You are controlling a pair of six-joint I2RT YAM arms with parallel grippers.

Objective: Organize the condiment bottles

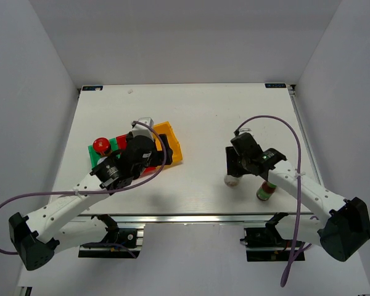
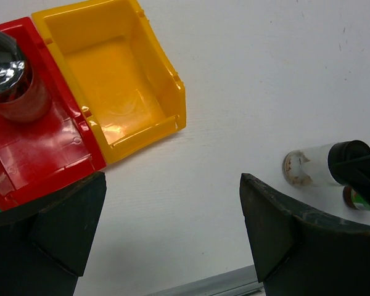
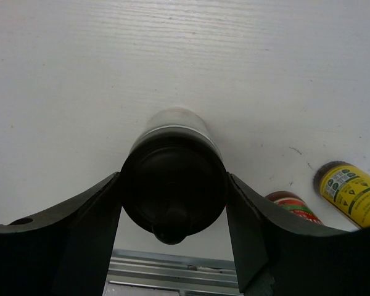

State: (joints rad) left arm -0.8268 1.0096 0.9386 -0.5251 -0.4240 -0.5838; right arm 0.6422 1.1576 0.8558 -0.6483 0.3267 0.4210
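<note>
While the black-lidded jar (image 3: 172, 185), at the counter's (image 1: 203, 111) 4 o'clock, was pinched lid-first by the right fingers (image 3: 80, 234), the yellow bin (image 1: 174, 148) was spotted at its 10 o'clock; left fingers (image 2: 61, 228) were spread, empty.

The top camera looks down from the near edge over the counter (image 1: 203, 111); both close wrist cameras share the jar (image 2: 311, 165) (image 3: 172, 179).

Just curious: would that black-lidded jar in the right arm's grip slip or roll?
The black-lidded jar looks round, so it would probably roll if laid down. Its clear wall seems smooth, maybe slippery; the right tool grips the lid.
</note>
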